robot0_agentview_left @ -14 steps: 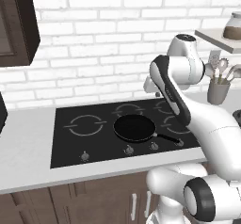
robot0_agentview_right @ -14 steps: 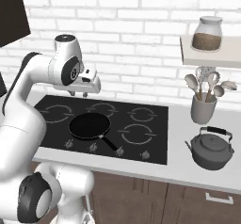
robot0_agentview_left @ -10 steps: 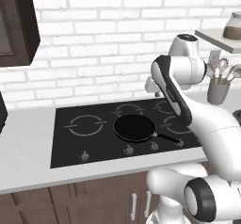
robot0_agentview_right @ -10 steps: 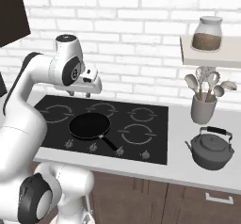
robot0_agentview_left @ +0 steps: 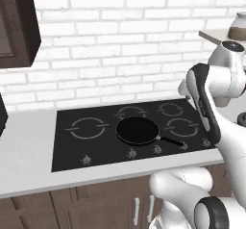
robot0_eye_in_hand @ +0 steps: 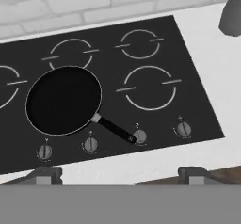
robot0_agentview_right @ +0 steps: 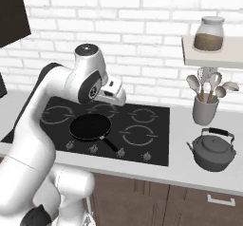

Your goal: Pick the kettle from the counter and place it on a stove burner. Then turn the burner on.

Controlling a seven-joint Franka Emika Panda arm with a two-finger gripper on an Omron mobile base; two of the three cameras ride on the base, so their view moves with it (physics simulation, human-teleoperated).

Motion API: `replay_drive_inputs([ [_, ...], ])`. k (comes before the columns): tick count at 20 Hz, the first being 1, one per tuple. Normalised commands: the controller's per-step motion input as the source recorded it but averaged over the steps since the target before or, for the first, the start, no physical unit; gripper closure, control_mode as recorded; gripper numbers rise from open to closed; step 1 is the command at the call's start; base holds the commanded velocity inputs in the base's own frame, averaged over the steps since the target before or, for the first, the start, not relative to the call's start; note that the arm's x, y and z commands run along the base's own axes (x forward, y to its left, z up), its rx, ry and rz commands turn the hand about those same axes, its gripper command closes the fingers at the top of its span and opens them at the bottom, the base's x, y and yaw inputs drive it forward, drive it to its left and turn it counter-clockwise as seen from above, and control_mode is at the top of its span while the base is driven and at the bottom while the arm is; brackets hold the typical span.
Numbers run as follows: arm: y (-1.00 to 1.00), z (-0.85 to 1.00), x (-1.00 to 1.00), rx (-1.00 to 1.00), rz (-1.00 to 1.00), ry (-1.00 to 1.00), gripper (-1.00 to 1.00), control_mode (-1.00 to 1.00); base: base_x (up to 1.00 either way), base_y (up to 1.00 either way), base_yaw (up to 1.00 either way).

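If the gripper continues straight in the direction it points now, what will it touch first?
Probably the black glass stove top, near the front right burner ring. The open gripper looks down onto it, right of the black round frying pan. The exact spot is uncertain, because depth is unclear.

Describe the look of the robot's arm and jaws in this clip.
The arm is glossy white with rounded, bulbous links and dark grey joint bands and caps. No cables or markings show. In the hand view, the gripper has two small, blocky, dark grey fingertips.
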Motion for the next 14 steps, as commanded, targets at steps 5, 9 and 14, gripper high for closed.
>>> replay_drive_inputs([
  [5, -0.96, 0.0, -0.3, 0.07, -0.29, -0.11, -1.0, -1.0, 0.0, 0.0, 0.0],
  [9, -0.91, 0.0, -0.12, 0.04, -0.34, -0.04, -1.0, -1.0, 0.0, 0.0, 0.0],
  [14, -0.97, 0.0, -0.03, 0.04, -0.37, 0.0, -1.0, -1.0, 0.0, 0.0, 0.0],
])
